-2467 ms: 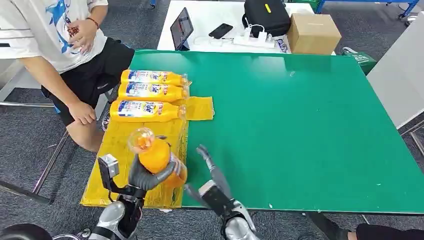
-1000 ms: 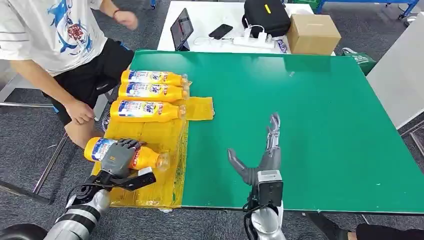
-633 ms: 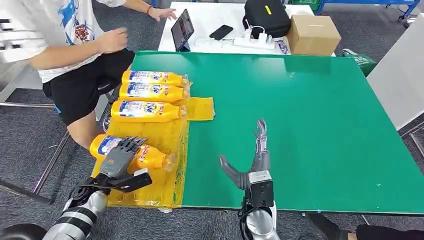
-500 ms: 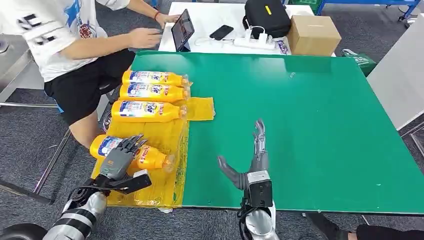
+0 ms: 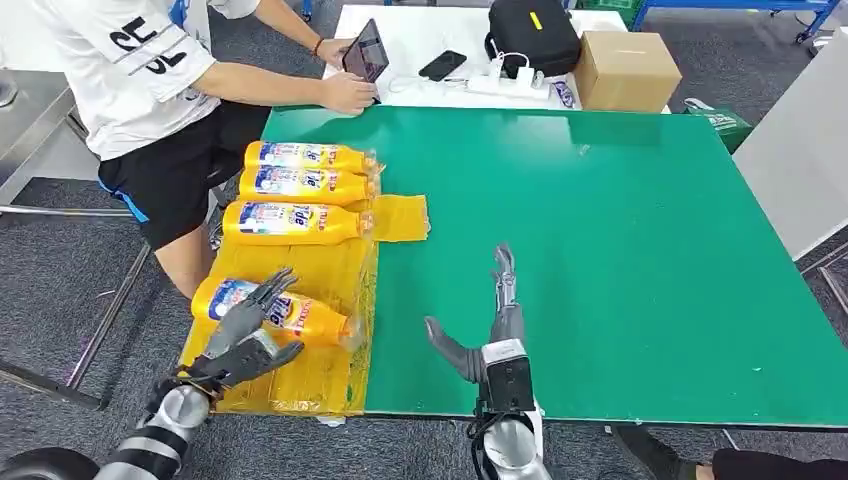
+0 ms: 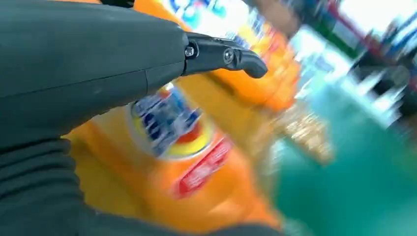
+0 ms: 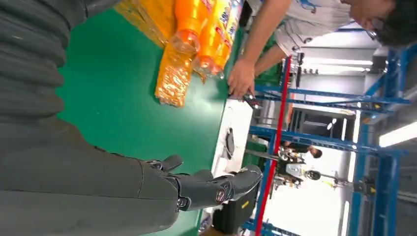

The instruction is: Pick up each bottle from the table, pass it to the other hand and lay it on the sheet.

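A: From the head view, how many bottles are on the yellow sheet (image 5: 300, 375)?

B: 4; 3 lie side by side at the far left (image 5: 300, 187), and the near bottle (image 5: 275, 310) lies on its side closer to the robot; the green table (image 5: 620, 250) has no bottle on it that I can see, so I think the job is nearly done or done.

A: Is the left hand (image 5: 245, 335) holding the near bottle?

B: No; its fingers are spread out and rest just over the bottle, not wrapped around it; the right hand (image 5: 490, 330) is held edge-on well above the green table with fingers straight and apart, holding nothing.

A: And the left wrist view?

B: Blurry; the orange bottle (image 6: 187, 162) is right under the hand, and a dark fingertip (image 6: 241, 59) sticks out straight above it.

A: The right wrist view?

B: The right hand's fingers (image 7: 216, 189) are stretched out and holding nothing; bottle necks (image 7: 196, 44) poke in at the edge.

A: What about the room?

B: A person (image 5: 150, 90) sits at the far left touching a tablet (image 5: 365, 52) on a white table (image 5: 440, 25); a black bag (image 5: 530, 35) and a cardboard box (image 5: 625, 65) sit there too; the floor is grey carpet (image 5: 60, 260).
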You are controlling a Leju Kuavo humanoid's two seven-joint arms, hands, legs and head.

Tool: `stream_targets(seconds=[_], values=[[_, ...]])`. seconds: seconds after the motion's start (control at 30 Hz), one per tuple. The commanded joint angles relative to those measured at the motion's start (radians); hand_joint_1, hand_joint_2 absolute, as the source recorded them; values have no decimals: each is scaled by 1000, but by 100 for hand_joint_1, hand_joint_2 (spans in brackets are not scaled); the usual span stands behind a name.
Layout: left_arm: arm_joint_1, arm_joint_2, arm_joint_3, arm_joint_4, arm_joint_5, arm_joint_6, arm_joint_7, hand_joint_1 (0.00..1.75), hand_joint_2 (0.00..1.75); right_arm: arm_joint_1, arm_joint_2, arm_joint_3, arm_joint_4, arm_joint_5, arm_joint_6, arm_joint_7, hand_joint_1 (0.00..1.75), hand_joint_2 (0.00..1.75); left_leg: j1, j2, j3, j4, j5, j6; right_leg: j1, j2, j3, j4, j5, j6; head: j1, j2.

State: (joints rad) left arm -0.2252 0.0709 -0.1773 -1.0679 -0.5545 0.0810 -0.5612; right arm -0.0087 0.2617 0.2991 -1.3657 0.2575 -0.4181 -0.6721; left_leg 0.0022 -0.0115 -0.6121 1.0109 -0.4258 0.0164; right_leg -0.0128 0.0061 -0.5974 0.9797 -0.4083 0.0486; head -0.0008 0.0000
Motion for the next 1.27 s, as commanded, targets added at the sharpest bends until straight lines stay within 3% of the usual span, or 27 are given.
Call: stream_targets(seconds=[0.03,0.27,0.43,0.47,0.57,0.6,1.0,1.07,1.13,1.27], values=[[9,-271,223,-290,260,359,-102,0,0,-43,4,65,110,54,-35,53,0,175,2,-2,-1,3,-2,0,3,-4,2,1,-2,-1,0,0],[8,-260,225,-270,279,362,-111,0,0,-49,1,68,121,53,-41,50,0,175,1,2,2,0,-2,-1,2,0,2,-1,0,-2,-1,0],[-9,-261,202,-379,409,555,-137,0,0,-63,-6,102,176,81,-34,71,0,175,3,2,-1,1,-1,-1,3,0,-1,-1,0,-1,0,0],[-13,-265,209,-417,427,617,-137,0,0,-64,-4,105,188,83,-39,71,0,175,3,3,0,1,-2,-1,4,1,0,-1,0,-1,0,0],[-18,-325,308,-490,390,617,-137,0,0,-66,-2,110,212,89,-52,71,0,175,4,4,1,2,-3,-1,4,0,1,0,-1,-1,0,0],[-15,-316,292,-482,418,617,-137,0,175,-61,-1,108,207,92,-70,63,0,175,3,2,-2,1,-1,-1,3,0,-1,-1,0,-1,0,0],[0,-299,254,-454,476,601,-137,0,175,-41,-4,101,180,92,-103,40,0,175,2,2,2,0,-2,-1,3,0,2,-1,-1,-1,0,0],[41,-319,238,-375,572,448,-137,0,175,13,-1,74,69,55,-192,-26,0,175,2,2,1,0,-2,-1,3,0,1,-1,-1,-1,0,0],[131,-341,183,-381,624,335,-98,0,175,74,-5,46,-63,39,-261,-26,0,175,1,0,3,-2,-2,-1,2,-2,3,-2,-1,-1,0,0],[347,-356,53,-470,610,231,-66,0,175,192,18,-46,-267,104,-280,-26,0,175,0,1,4,-1,-4,0,0,-1,4,-2,-3,0,0,0]])
